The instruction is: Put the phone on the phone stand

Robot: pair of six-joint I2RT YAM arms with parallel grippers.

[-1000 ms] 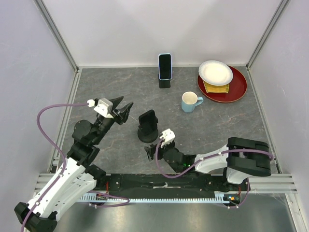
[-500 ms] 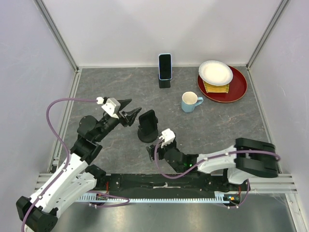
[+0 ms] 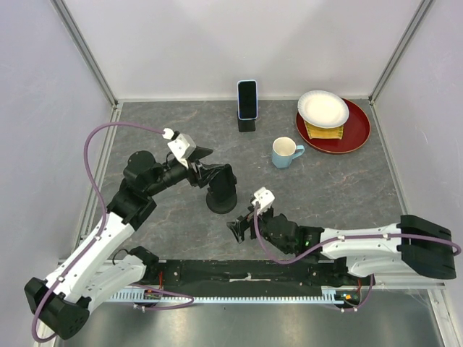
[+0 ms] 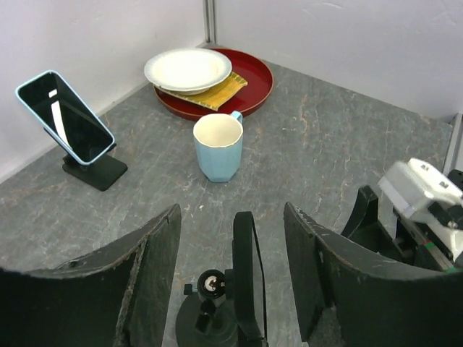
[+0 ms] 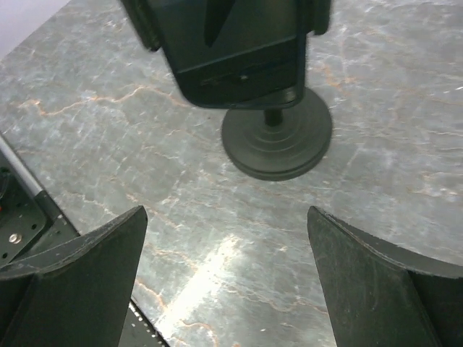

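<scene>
One left gripper (image 4: pixel 231 217) is above the phone stand (image 5: pixel 275 139).

The black stand (image 5: pixel 276 141) is cut off at its cradle by the right wrist view's top edge, and at its base by the left wrist view's bottom edge. A yellow item (image 4: pixel 217 92) is mostly hidden under the white plate (image 4: pixel 188 70).
</scene>
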